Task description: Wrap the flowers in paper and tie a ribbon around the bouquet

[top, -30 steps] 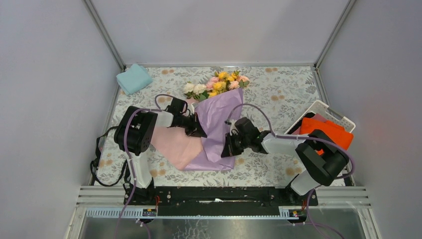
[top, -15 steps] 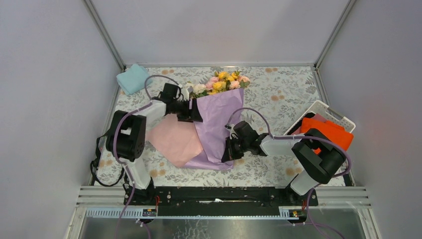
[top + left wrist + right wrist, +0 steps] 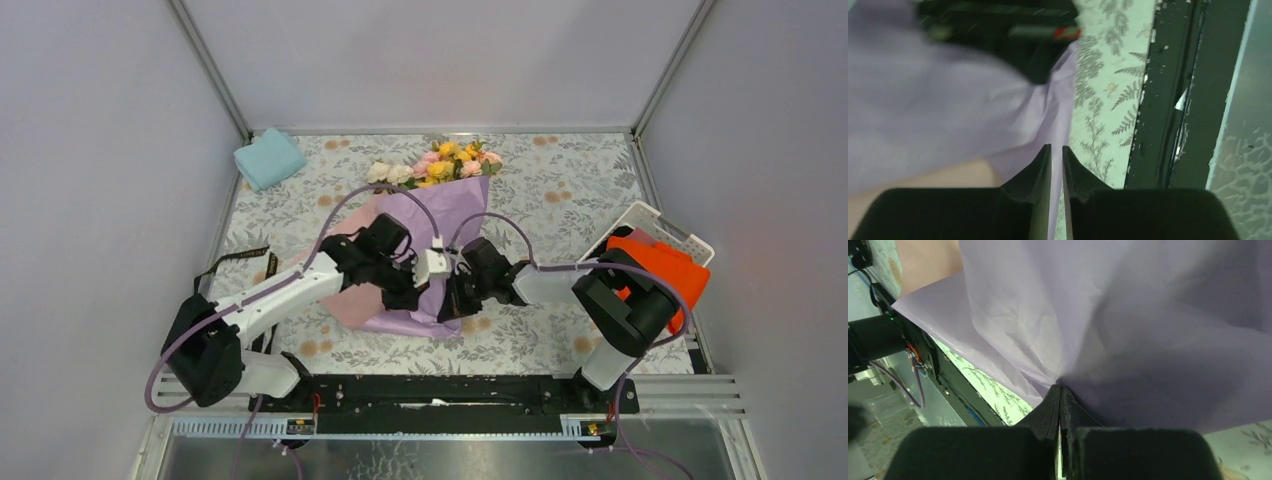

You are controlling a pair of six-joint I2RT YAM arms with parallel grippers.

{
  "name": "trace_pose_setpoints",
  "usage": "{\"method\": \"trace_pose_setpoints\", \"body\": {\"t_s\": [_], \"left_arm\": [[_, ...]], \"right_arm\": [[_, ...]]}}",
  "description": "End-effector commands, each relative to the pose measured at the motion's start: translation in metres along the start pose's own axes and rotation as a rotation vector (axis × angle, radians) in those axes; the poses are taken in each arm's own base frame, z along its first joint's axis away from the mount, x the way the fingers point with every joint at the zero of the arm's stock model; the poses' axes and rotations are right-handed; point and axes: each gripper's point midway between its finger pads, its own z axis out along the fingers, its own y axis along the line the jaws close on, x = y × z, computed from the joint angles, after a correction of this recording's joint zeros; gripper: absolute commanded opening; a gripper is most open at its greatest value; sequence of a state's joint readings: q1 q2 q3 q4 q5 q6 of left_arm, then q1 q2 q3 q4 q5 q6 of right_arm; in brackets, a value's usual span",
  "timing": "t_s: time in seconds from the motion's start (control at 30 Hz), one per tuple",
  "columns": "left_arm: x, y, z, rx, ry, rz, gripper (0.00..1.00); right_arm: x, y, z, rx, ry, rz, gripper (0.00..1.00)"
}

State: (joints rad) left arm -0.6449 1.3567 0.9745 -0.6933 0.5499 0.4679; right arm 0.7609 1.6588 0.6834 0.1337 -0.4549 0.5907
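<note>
Wide shot first: the pale green, leaf-printed tabletop (image 3: 560,190) fills the floor of the enclosure, and across its middle lies the large lilac-purple sheet of thin matte paper (image 3: 452,215), folded over itself and running from near the front rail up toward the far side. Peeking out from beneath it at the left is a pale pink sheet (image 3: 928,262). Off at the right edge sits a white slatted plastic basket (image 3: 655,215) with a bright orange cloth (image 3: 665,265) bundled in it. At the paper's far end the bunch of small yellow, pink and white artificial flowers (image 3: 440,165) fans out past the lilac rim, heads pointing away from the arms. In the far left corner there's a folded light blue cloth (image 3: 268,158), well apart from everything. Along the left side a narrow black ribbon with pale lettering (image 3: 240,256) trails loosely on the tabletop, clear of the paper; the writing on it is too small to read. Now the close work, both arms meeting at the paper's near end: the right claw (image 3: 1059,387) is clamped tight on a gathered pucker of the lilac sheet. The left claw (image 3: 1057,148), just beside it, shows only a thin slit between its fingers, the paper's edge running into that slit, and I cannot tell whether it is truly pinched.
</note>
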Motion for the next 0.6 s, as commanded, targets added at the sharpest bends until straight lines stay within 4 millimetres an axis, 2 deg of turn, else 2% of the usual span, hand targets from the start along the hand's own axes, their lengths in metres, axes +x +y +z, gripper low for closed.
{"method": "trace_pose_setpoints", "body": {"t_s": [0.0,0.13,0.23,0.3,0.4,0.57], "left_arm": [[-0.009,-0.011,0.031,0.018,-0.038,0.242,0.17],[0.028,0.001,0.057,0.003,0.041,0.328,0.14],[0.049,0.01,0.065,-0.02,0.096,0.363,0.13],[0.066,0.005,0.068,0.011,0.126,0.382,0.13],[0.092,-0.006,0.064,0.061,0.179,0.41,0.13],[0.139,-0.02,0.044,0.106,0.313,0.448,0.12]], "right_arm": [[0.006,-0.017,0.011,0.058,0.028,0.047,0.0],[0.005,-0.025,0.012,0.085,0.008,0.065,0.0],[0.005,-0.03,0.011,0.107,0.005,0.065,0.0],[0.007,-0.035,0.01,0.124,0.0,0.068,0.0],[0.01,-0.041,0.01,0.145,0.004,0.071,0.0],[0.013,-0.049,0.008,0.176,0.009,0.067,0.0]]}}
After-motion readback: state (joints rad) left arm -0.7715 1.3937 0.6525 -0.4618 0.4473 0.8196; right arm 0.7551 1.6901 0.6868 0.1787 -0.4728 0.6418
